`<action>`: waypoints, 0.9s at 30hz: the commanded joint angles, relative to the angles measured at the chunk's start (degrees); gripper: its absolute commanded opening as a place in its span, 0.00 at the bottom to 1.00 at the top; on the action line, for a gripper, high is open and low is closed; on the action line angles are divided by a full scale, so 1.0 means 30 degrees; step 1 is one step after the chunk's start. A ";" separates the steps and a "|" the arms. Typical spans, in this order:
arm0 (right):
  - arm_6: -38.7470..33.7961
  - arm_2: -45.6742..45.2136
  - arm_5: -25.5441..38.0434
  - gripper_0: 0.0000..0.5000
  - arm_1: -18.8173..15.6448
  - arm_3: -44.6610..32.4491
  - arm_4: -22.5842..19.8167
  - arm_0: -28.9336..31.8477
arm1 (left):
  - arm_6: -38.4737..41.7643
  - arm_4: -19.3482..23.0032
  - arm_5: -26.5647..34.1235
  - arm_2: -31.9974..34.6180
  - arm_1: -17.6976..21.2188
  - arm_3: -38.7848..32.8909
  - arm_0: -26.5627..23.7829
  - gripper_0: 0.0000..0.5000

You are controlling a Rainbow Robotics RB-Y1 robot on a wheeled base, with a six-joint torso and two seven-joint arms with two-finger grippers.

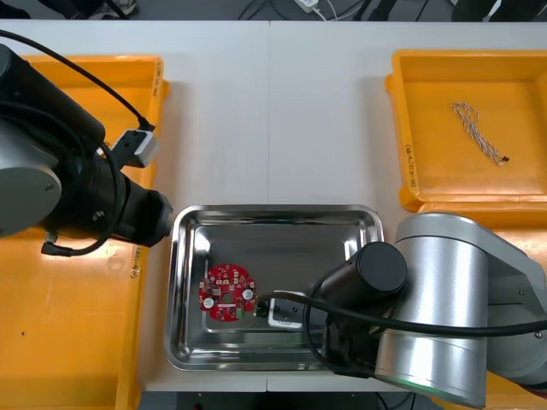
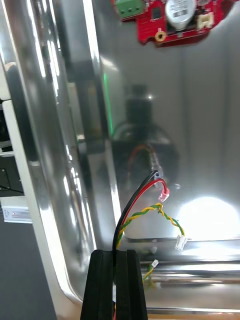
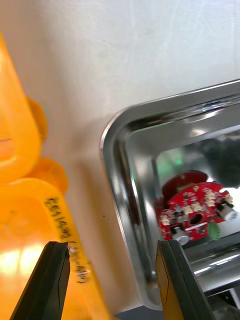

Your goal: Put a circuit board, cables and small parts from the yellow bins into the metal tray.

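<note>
Cable (image 2: 150, 200), red and yellow, pinched tight in my right gripper (image 2: 116, 256), dangles into the metal tray (image 1: 192, 224), lower centre, beside the circuit board (image 1: 226, 291); best released low, clear of it. Left gripper (image 3: 112, 247) moves agape, frame left.

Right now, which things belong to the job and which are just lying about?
Job: metal tray, circuit board inside; red and yellow cable in right gripper over it; twisted cable in yellow bin; left gripper beside tray.
Lying about: cords beyond table.

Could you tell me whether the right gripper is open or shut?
Shut on the cable: the right gripper has its fingers close together over the tray, the cable rising from between them.
</note>
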 commanded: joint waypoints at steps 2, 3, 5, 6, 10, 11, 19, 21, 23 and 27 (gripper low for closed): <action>0.0553 0.0354 -0.0496 0.00 0.0765 0.0402 0.0379 0.0258 | -0.3787 0.0484 0.0139 0.0836 0.1353 0.1243 -0.1519 1.00; 0.0582 0.0354 -0.0672 0.00 0.0824 0.0665 0.0408 0.0258 | -0.4110 0.0572 0.0139 0.1011 0.1470 0.1565 -0.1695 1.00; 0.0670 0.0354 -0.0936 0.00 0.1000 0.1163 0.0584 0.0258 | -0.4871 0.0777 0.0139 0.1422 0.1646 0.2239 -0.1900 1.00; 0.0699 0.0354 -0.1053 0.00 0.1058 0.1398 0.0613 0.0258 | -0.5281 0.0836 0.0139 0.1656 0.1734 0.2590 -0.1959 1.00; 0.0846 0.0442 -0.1404 0.00 0.1117 0.2013 0.0818 0.0258 | -0.6541 0.1041 0.0139 0.2476 0.1910 0.3528 -0.2135 1.00; 0.0875 0.0530 -0.1551 0.00 0.1117 0.2189 0.0877 0.0258 | -0.6922 0.1099 0.0139 0.2711 0.1998 0.3850 -0.2193 1.00; 0.0934 0.1203 -0.1903 0.00 0.0970 0.2687 0.1756 0.0258 | -0.9471 0.1041 0.0139 0.3414 0.2613 0.5784 -0.2926 1.00; 0.0904 0.1291 -0.1903 0.00 0.0853 0.2687 0.1697 0.0258 | -1.0174 0.1011 0.0139 0.3736 0.2701 0.6399 -0.3101 1.00; 0.0846 0.1467 -0.1961 0.00 0.0824 0.2657 0.1697 0.0258 | -1.0789 0.0953 0.0139 0.4088 0.2701 0.6926 -0.3248 1.00; 0.0699 0.2375 -0.2371 0.00 0.0677 0.2687 0.2518 0.0287 | -1.2166 0.0601 0.0139 0.4820 0.2701 0.8303 -0.3600 1.00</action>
